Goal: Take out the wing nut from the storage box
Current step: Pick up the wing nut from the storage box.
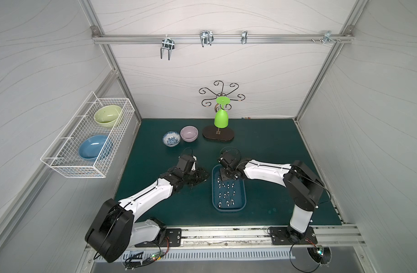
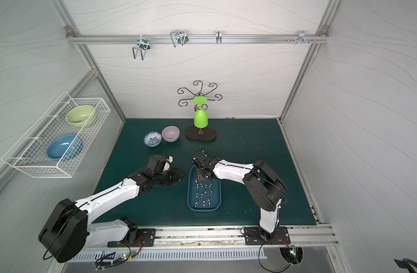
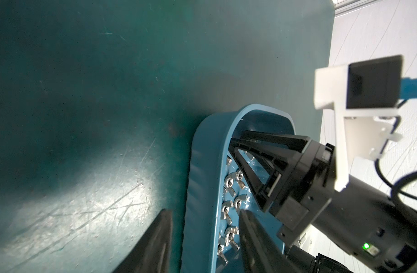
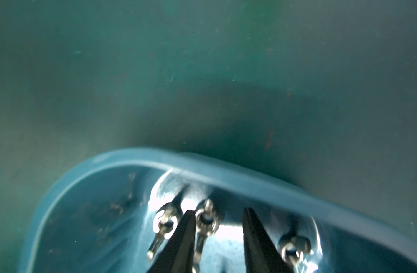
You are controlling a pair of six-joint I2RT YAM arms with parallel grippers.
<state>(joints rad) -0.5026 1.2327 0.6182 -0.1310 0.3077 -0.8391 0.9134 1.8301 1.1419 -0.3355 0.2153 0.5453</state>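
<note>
Blue plastic storage box (image 1: 229,209), shallow, rectangular and round-cornered, is shown on the dark green desk (image 1: 273,153). At its far end the right gripper (image 4: 219,210) is spread around one silver metal wing nut (image 4: 206,222), which is not clamped. The left gripper (image 3: 204,211) is spread astride the box's left wall.

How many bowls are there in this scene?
4: a green bowl and a blue bowl inside the wire basket, a blue-patterned bowl and a lilac bowl side by side on the mat. No others show.
</note>
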